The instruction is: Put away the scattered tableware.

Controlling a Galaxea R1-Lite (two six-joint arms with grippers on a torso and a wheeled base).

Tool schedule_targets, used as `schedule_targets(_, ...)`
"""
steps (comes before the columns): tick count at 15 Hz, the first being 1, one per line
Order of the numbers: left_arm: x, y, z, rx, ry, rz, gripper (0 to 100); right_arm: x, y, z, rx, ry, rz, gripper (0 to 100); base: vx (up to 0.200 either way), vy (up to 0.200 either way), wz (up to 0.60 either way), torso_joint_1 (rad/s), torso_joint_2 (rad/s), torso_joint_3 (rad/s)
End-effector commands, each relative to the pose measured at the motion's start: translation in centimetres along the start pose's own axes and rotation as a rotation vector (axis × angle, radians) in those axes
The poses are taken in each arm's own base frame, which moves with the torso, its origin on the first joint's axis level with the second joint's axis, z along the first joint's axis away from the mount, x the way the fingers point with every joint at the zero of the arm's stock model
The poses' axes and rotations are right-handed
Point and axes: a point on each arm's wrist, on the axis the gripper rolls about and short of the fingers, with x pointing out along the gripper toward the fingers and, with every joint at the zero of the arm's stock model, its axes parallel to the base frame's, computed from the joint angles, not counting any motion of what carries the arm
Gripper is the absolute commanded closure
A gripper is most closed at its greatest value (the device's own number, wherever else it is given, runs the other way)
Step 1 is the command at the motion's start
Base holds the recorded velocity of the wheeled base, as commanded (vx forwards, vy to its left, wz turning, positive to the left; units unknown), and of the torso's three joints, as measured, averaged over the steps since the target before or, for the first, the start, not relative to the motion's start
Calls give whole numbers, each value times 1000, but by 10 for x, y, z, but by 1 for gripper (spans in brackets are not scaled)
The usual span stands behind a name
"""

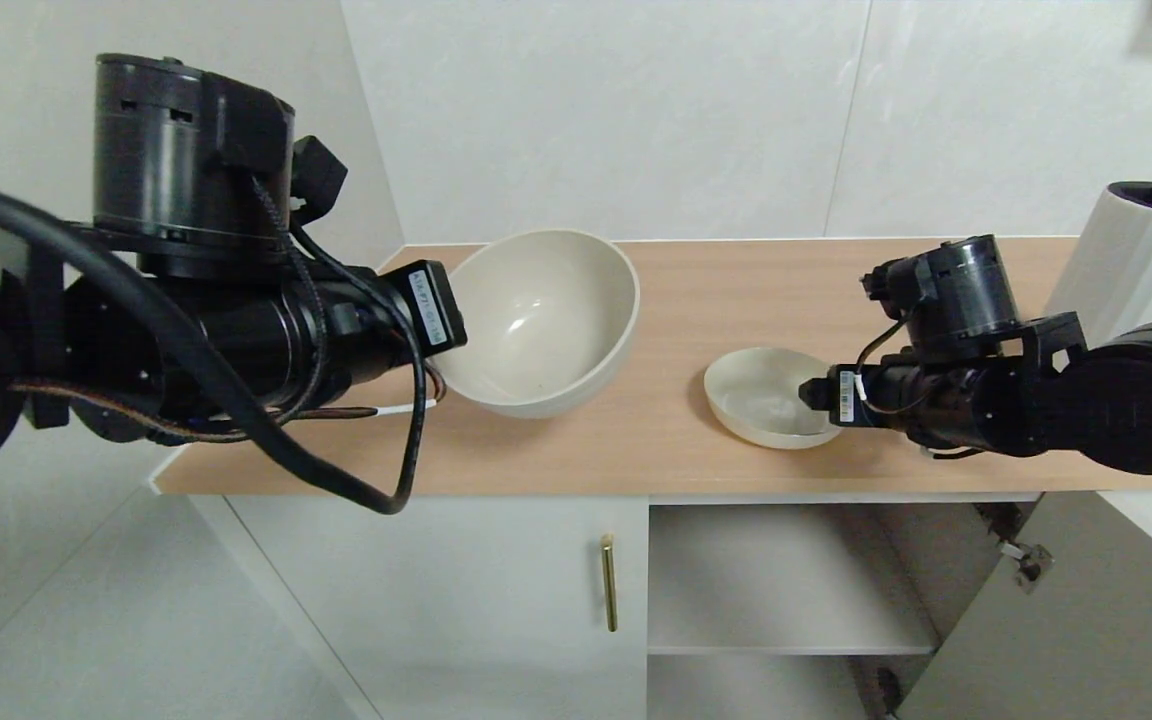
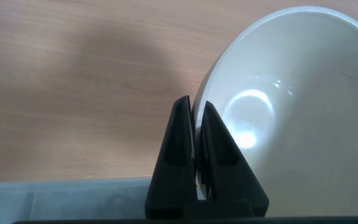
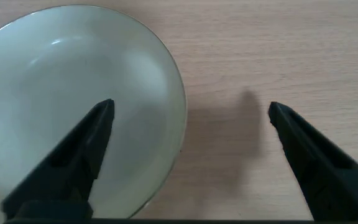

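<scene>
Left gripper is pinched on the rim of the bowl, one finger inside and one outside. The bowl is tilted with its opening turned toward the arm, near the left end of the counter; whether it touches the wood is unclear. Right gripper is spread wide: one finger hangs over the dish, the other over bare counter. The dish lies flat near the front edge, right of the middle. A ribbed white vessel stands at the right end. Below, a cupboard shelf lies open beside a closed door.
</scene>
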Motion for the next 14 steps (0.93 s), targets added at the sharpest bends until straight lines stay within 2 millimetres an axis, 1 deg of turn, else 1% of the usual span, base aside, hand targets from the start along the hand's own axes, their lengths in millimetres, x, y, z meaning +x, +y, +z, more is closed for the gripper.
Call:
schedule_targets(1,-2,0,1,-2,-6,-3,100,1,1,-1,-1,4,2,100,0,0,0,0,0,0)
schedule_targets(4,-10,0,1,0,9,-45,100,-1,1,1,4,-2,8,100,0,0,0,0,0,0)
schedule_targets(7,-22,4,-1,22,35,-101,100,-16,-4,11,42,-32,45,100,0,0,0,0,0,0)
schedule_targets(8,-22,4,-2,25,36,-104,100,-18,-4,12,44,-36,48,100,0,0,0,0,0,0)
schedule_targets(9,-27,8,-7,42,49,-114,100,-41,-13,23,68,-81,78,100,0,0,0,0,0,0)
schedule_targets(10,-28,11,-11,44,51,-113,100,-57,-20,29,77,-92,99,100,0,0,0,0,0,0)
schedule_targets(11,-29,14,-15,52,47,-117,100,-72,-26,31,73,-76,131,100,0,0,0,0,0,0)
schedule_targets(12,-31,19,-24,65,51,-116,100,-89,-33,31,63,-42,195,100,0,0,0,0,0,0)
schedule_targets(13,-33,19,-28,76,43,-130,100,-97,-36,30,58,-22,235,100,0,0,0,0,0,0)
schedule_targets(14,-38,17,-33,96,18,-167,100,-114,-43,27,46,22,292,100,0,0,0,0,0,0)
